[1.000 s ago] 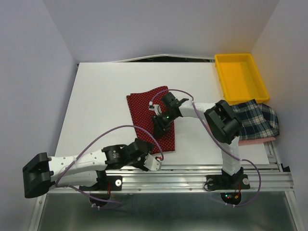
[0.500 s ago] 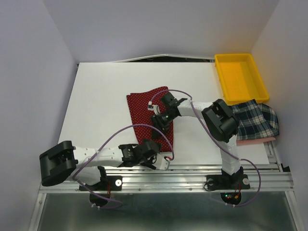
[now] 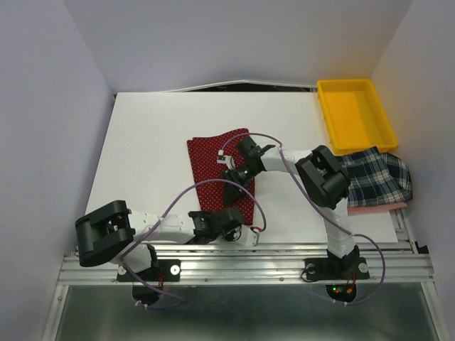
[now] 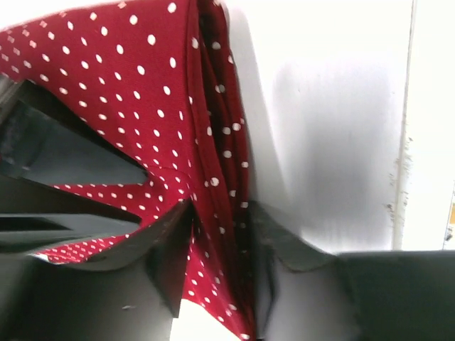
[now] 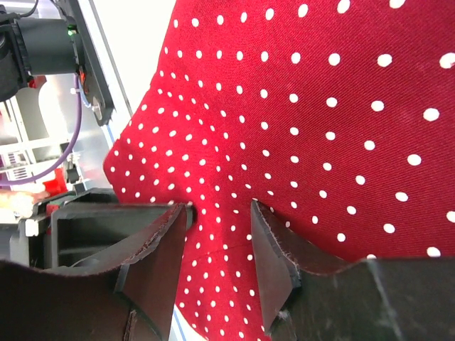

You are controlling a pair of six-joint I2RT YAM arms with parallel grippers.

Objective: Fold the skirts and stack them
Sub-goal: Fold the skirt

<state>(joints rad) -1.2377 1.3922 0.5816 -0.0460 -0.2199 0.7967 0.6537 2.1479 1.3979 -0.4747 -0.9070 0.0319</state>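
The dark red skirt with white dots (image 3: 213, 167) lies flat in the middle of the table. My right gripper (image 3: 234, 186) is down on its near right part. In the right wrist view its jaws (image 5: 219, 213) stand apart on the red cloth (image 5: 298, 106). My left gripper (image 3: 238, 226) is at the skirt's near edge. In the left wrist view its jaws (image 4: 220, 213) are closing on the bunched edge of the skirt (image 4: 128, 92). The plaid skirt (image 3: 375, 177) lies crumpled at the right edge.
A yellow plastic tray (image 3: 389, 131) stands at the back right, just beyond the plaid skirt. A pink cloth (image 3: 384, 207) shows under the plaid skirt. The metal rail (image 3: 284, 259) runs along the near table edge, close behind my left gripper.
My left arm has swung right along the near edge, and its gripper has reached the red skirt's near edge. My right gripper has stayed on the skirt.
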